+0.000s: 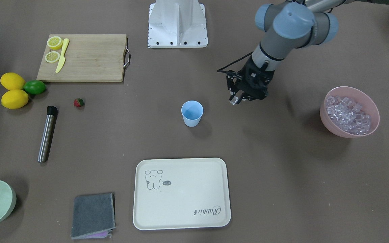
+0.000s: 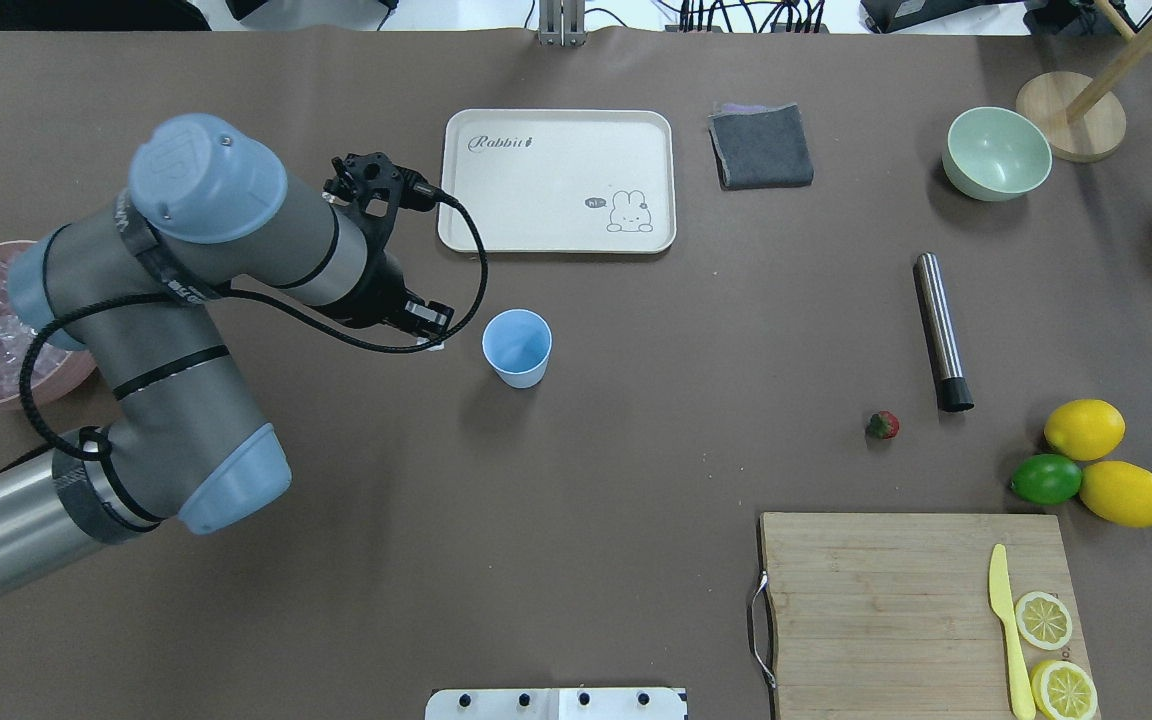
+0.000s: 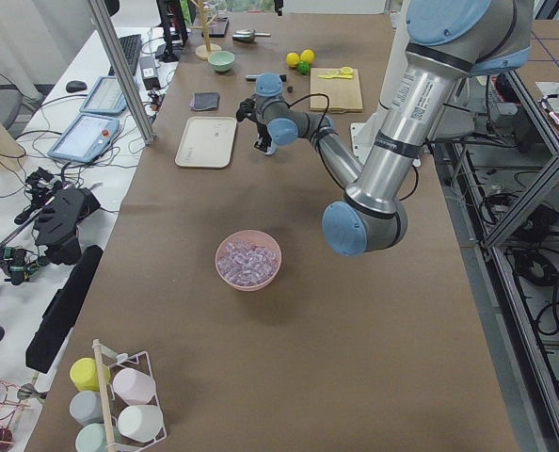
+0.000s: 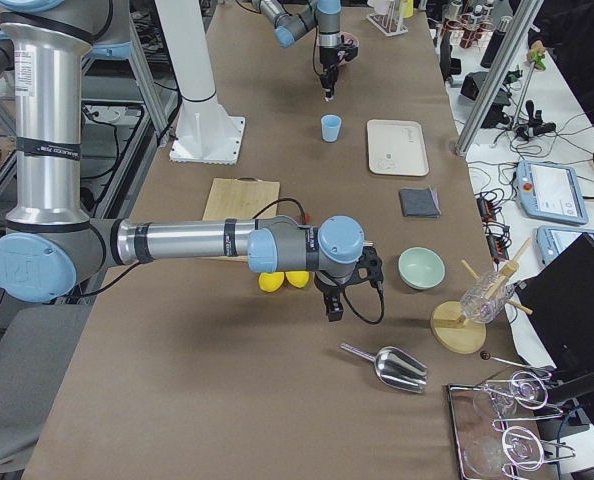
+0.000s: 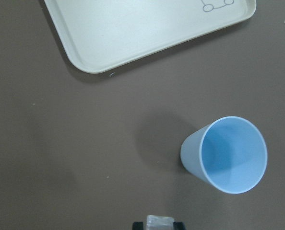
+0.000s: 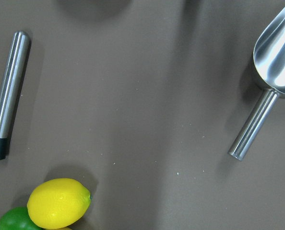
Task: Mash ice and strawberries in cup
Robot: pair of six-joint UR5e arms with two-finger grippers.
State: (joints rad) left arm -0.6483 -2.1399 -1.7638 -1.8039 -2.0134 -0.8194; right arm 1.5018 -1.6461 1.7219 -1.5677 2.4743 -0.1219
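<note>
One clear ice cube [image 5: 160, 221] sat pinched between the fingertips of the left gripper [image 1: 236, 99], whose jaws were drawn narrow around it. The gripper hung above the table just beside the cup [image 1: 192, 113], on the side facing the pink bowl [image 1: 344, 134], not yet over the cup's rim. The light-blue cup stood upright near the table's middle. In the left wrist view its smooth blue inner wall and bottom were in plain sight. Brown tabletop ringed it on every side, and the cream tray [image 1: 187, 199] lay well apart from it, with its long straight side the nearest edge.

The pink bowl, holding a heap of ice pieces [image 1: 348, 114], stood well apart from the cup on the left arm's side of the table. The strawberry [image 1: 78, 102] lay on the bare table far over on the other side. It sat near the black end of the steel muddler [image 1: 47, 134], below the middle of the cutting board's long edge, with a broad stretch of tabletop between it and the cup.

The right gripper [image 4: 334, 308] hung at the table's right end, close to the lemons [image 4: 282, 281] and not far from the metal scoop [image 4: 397, 368]. No view showed its fingers clearly, so I cannot tell whether they were spread or closed.
</note>
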